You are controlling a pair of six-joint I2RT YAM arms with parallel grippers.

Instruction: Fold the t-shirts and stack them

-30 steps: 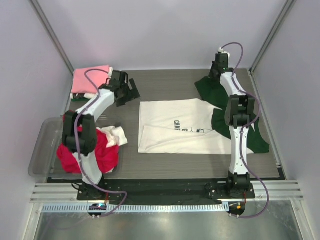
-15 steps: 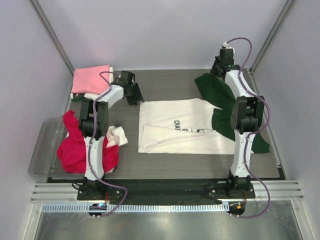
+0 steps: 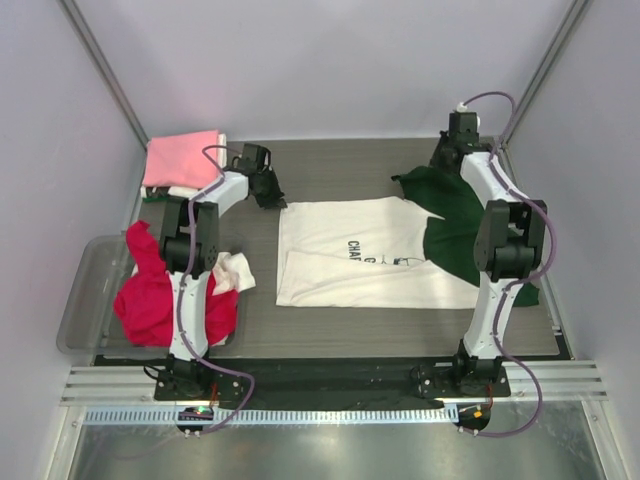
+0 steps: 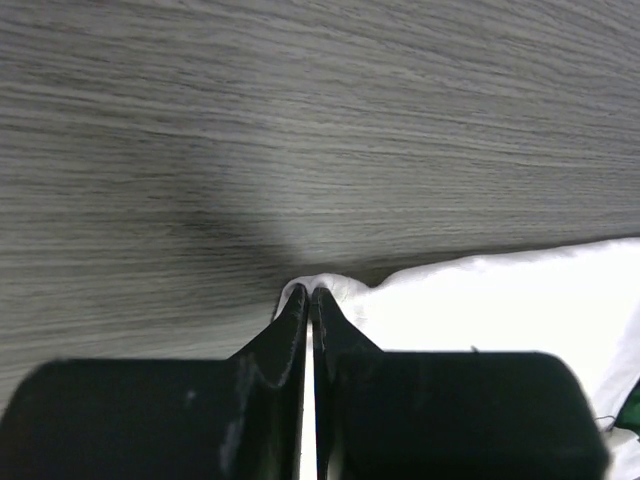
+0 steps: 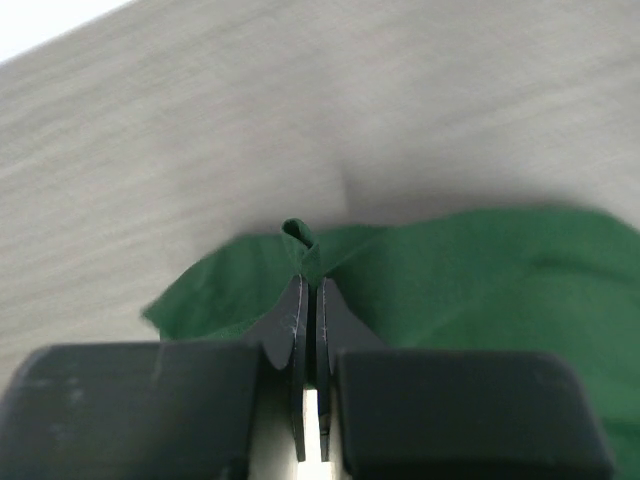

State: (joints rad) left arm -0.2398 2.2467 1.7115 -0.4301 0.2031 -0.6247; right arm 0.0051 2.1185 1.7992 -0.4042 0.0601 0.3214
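The cream-white t-shirt [image 3: 370, 250] with black print lies flat at the table's middle. My left gripper [image 3: 270, 192] sits at its far-left corner, shut on a small pinch of the white cloth [image 4: 330, 288]; the left wrist view shows the gripper [image 4: 308, 294] with cloth bulging round the tips. The dark green t-shirt [image 3: 455, 225] lies at the right, partly over the white one. My right gripper [image 3: 447, 160] is at its far edge. In the right wrist view that gripper [image 5: 310, 282] is shut on a fold of green cloth [image 5: 480, 270]. A red-magenta tee [image 3: 150, 290] and a folded pale pink tee [image 3: 182, 158] are at the left.
A clear plastic bin [image 3: 85, 290] at the left edge holds the red-magenta tee. A crumpled white cloth [image 3: 235, 270] lies beside it. Grey walls close in the table at the back and both sides. The right arm's links reach over the green tee.
My left gripper went from open to shut at the white shirt's far-left corner. The right arm swung toward the right, dragging the green shirt's far edge with it.
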